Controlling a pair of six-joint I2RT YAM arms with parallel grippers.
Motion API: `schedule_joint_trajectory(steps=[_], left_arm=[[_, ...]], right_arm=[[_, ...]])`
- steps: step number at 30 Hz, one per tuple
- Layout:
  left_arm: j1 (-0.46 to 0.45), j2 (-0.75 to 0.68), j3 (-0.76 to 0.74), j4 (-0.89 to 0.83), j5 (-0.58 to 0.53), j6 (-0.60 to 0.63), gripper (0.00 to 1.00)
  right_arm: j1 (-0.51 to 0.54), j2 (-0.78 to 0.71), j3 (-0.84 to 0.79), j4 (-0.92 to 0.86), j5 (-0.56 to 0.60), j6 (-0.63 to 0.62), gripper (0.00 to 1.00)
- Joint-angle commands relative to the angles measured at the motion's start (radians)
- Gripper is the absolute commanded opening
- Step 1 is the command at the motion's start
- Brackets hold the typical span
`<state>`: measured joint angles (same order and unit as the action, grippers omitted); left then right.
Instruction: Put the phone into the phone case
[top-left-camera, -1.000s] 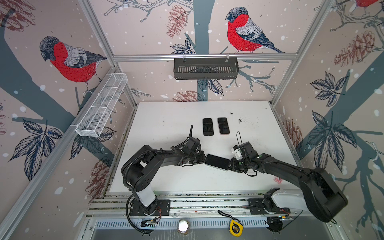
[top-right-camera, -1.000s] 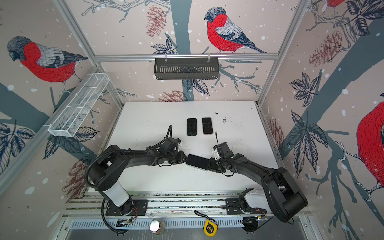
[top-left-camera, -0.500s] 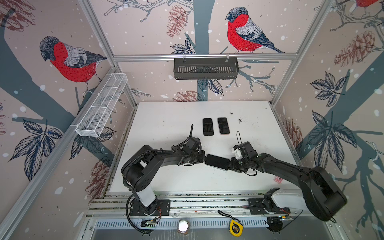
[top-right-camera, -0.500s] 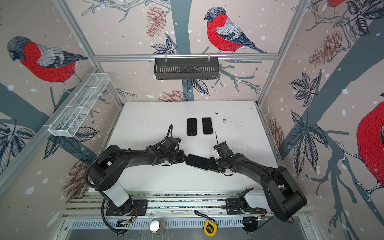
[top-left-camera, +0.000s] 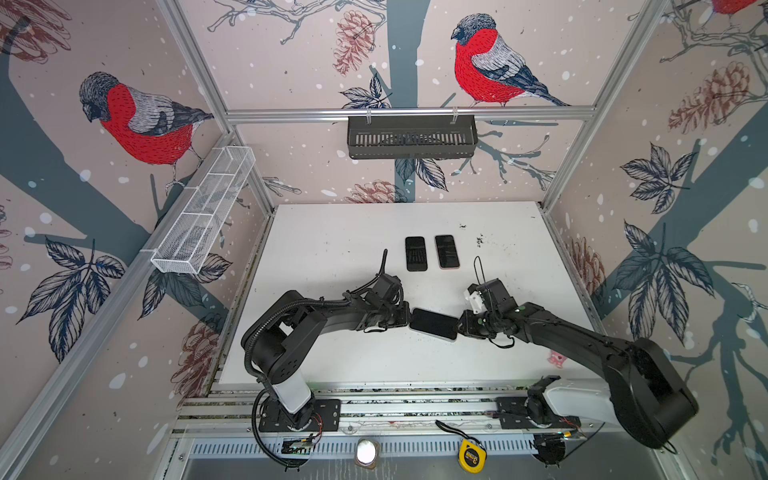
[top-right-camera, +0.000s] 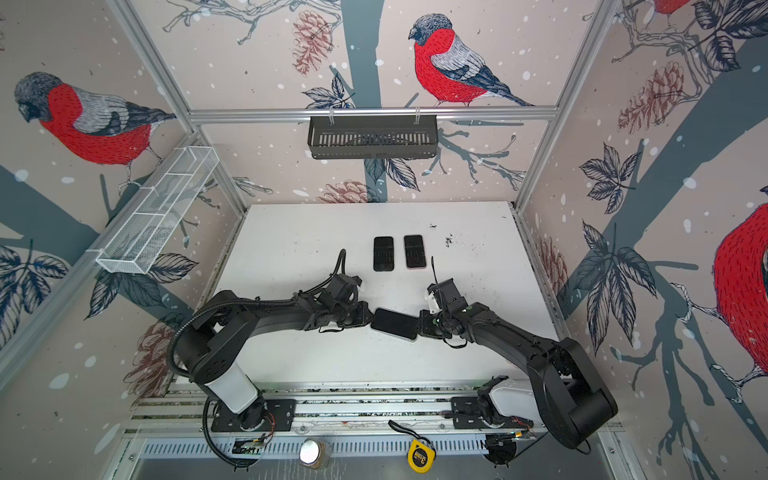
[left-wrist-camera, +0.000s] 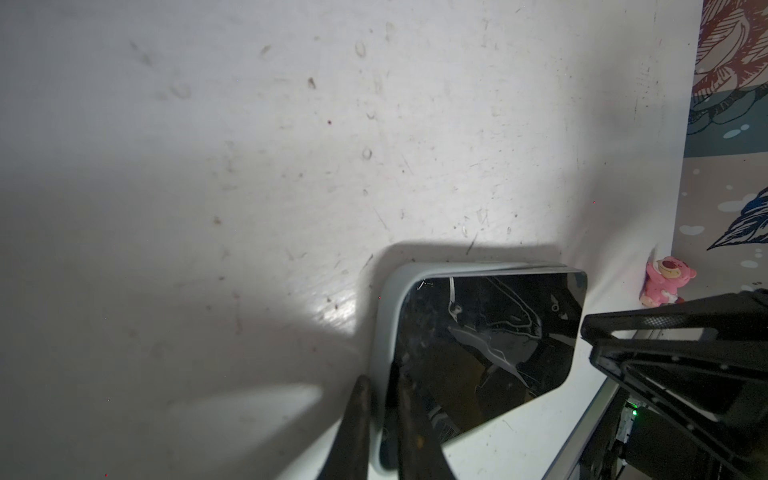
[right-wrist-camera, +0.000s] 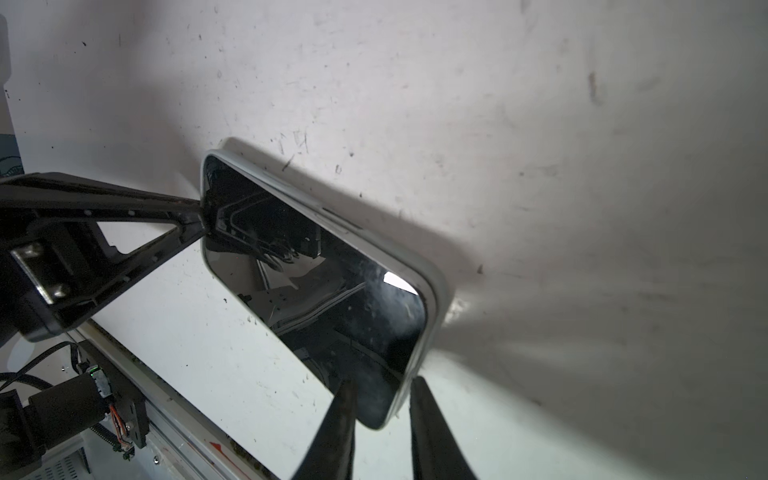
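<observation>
Phone (top-left-camera: 434, 325) sits low at the front middle of the counter (top-left-camera: 332, 232), bridged between the two arms just where it was a second ago; neither arm has shifted noticeably. The left pincer (top-left-camera: 409, 319) is clamped on one short end and the right pincer (top-left-camera: 459, 328) is part open at the opposite end, as before.

In both top views the phone is only a dark slab with a thin pale edge. The left wrist view shows more: a pale grey phone case (left-wrist-camera: 384, 332) wraps the dark glass, and the fingers (left-wrist-camera: 357, 415) pinch case wall and screen together. Whether the phone is seated all round cannot be told.

In the right wrist view that arm's fingers (right-wrist-camera: 340, 419) straddle a corner, one on the glass and one behind the case, while the left pincer's tip meets the far end.

A pink toy figure (left-wrist-camera: 667, 280) at the counter's edge is clear from the left wrist but only a small blot from above.

Only the top views show two spare phones (top-left-camera: 416, 253) lying flat side by side farther back, close together.
</observation>
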<state>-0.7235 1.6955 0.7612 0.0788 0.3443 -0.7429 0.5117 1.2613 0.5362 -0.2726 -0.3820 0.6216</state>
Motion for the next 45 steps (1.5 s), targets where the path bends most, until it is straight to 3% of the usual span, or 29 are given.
schedule_joint_trajectory(steps=[1, 14, 20, 38, 45], left_arm=[[-0.007, 0.0, -0.005, -0.091, -0.017, 0.01, 0.15], [-0.027, 0.018, -0.011, -0.079, -0.021, 0.005, 0.14], [-0.031, 0.024, -0.01, -0.073, -0.013, 0.004, 0.14], [-0.034, 0.019, 0.002, -0.107, -0.036, 0.024, 0.14], [-0.034, -0.071, 0.07, -0.269, -0.132, 0.068, 0.18]], right_arm=[[0.005, -0.003, -0.006, -0.009, 0.008, -0.013, 0.22], [0.068, 0.028, -0.054, 0.075, 0.007, 0.041, 0.14], [0.079, 0.042, -0.041, 0.082, 0.017, 0.049, 0.04], [0.117, 0.05, -0.026, 0.046, 0.097, 0.051, 0.02], [0.019, -0.028, 0.064, -0.06, 0.123, -0.034, 0.07]])
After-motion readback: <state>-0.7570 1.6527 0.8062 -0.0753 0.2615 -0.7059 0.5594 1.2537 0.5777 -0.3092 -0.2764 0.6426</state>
